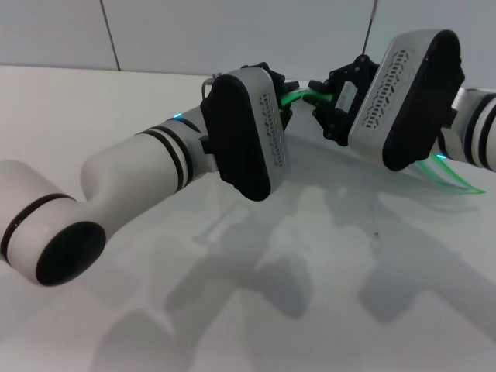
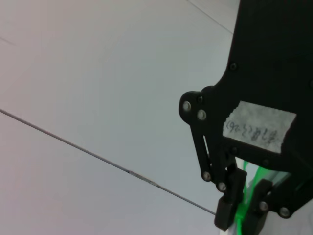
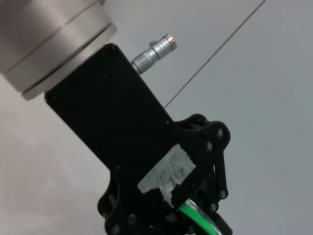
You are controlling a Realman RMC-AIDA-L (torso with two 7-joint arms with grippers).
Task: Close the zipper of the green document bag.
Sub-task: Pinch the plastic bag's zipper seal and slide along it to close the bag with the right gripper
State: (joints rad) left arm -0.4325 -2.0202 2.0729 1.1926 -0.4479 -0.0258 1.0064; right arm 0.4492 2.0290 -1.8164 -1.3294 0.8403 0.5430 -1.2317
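Note:
The green document bag (image 1: 456,180) hangs above the table behind my right arm; only a translucent corner with a green edge shows. Its zipper (image 1: 299,96) stretches as a bright green strip between my two grippers at the middle of the head view. My left gripper (image 1: 284,99) is shut on the strip's left part. In the right wrist view that left gripper (image 3: 198,221) has the zipper (image 3: 191,210) running out from between its fingers. My right gripper (image 1: 324,107) is part open around the strip's right part. The left wrist view shows that right gripper (image 2: 242,216) with its fingers (image 2: 227,213) part open around the zipper (image 2: 240,209). The slider is hidden.
The white table (image 1: 310,271) runs below both arms and bears their shadows. A pale panelled wall (image 1: 194,31) stands behind it. My left forearm (image 1: 139,167) crosses the left half of the head view and my right wrist housing (image 1: 403,93) fills the upper right.

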